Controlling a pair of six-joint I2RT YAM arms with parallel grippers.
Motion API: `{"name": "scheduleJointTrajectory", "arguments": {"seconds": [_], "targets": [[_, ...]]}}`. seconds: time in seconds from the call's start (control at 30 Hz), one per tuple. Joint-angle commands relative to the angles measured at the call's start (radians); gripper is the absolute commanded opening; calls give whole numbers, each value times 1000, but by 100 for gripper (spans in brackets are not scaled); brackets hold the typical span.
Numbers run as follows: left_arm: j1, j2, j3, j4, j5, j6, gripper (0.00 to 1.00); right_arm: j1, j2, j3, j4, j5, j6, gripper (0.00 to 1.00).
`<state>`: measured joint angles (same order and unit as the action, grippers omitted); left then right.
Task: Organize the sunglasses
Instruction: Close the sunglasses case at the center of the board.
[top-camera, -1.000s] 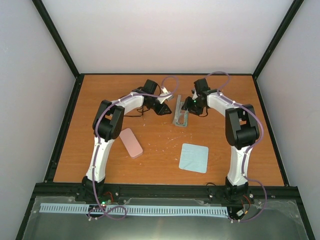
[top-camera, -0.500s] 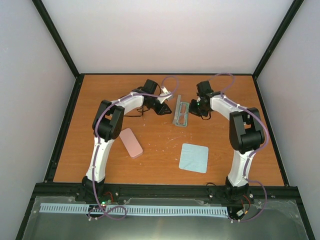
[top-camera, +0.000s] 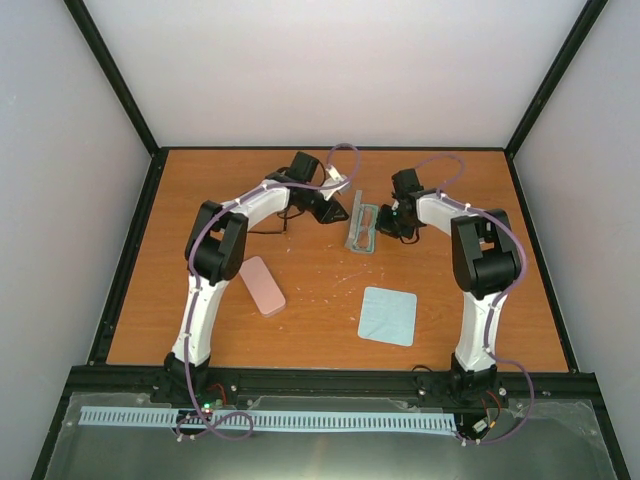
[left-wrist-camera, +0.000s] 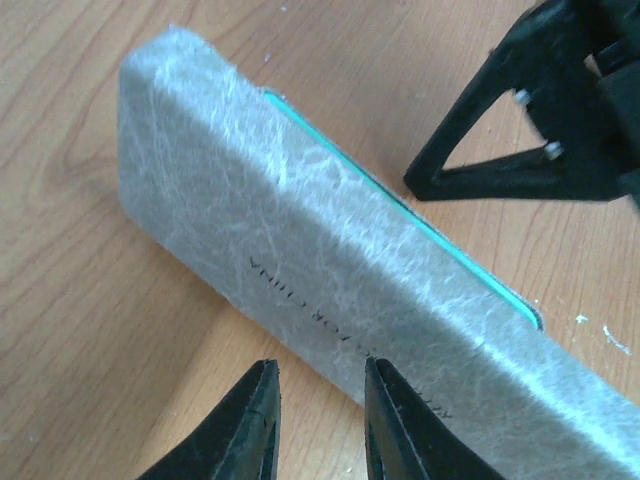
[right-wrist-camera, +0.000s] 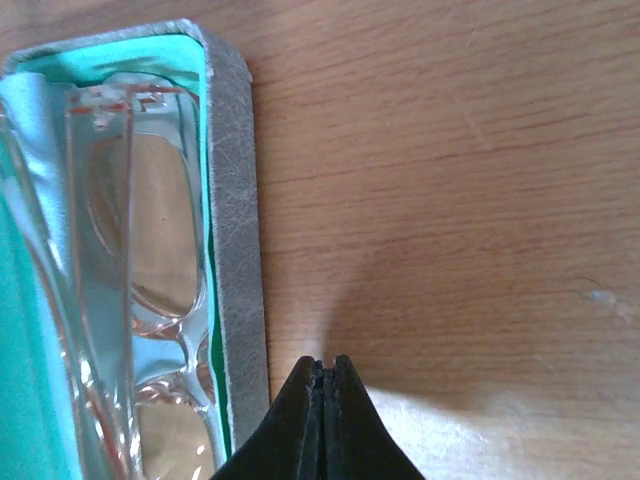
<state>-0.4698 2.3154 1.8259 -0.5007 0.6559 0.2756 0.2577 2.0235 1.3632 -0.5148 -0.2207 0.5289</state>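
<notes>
Sunglasses (right-wrist-camera: 140, 250) are laid in the open grey case (right-wrist-camera: 235, 200); closing is judged left. Right gripper (right-wrist-camera: 322, 375) is closed, empty; left gripper (left-wrist-camera: 320, 368) is parted.

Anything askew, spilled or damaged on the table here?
Nothing broken or spilled. The grey case lies open with the reddish sunglasses inside; the right gripper is shut empty beside its rim. A few pale flecks dot the table.
</notes>
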Motion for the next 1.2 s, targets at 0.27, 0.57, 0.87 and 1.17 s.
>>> {"name": "scheduleJointTrajectory", "arguments": {"seconds": [0.27,0.57,0.87,1.17], "targets": [[-30,29,122,-24,19,-50,26,-1,51,-22,92,-87,9,3],[-60,92,156,-23,28,-66,26,-2,35,-70,145,-136,-6,3],[-81,138,153,-13,36,-80,26,-2,25,-81,166,-186,-38,3],[-87,160,164,-15,44,-75,27,-1,23,-63,154,-219,-64,3]]}}
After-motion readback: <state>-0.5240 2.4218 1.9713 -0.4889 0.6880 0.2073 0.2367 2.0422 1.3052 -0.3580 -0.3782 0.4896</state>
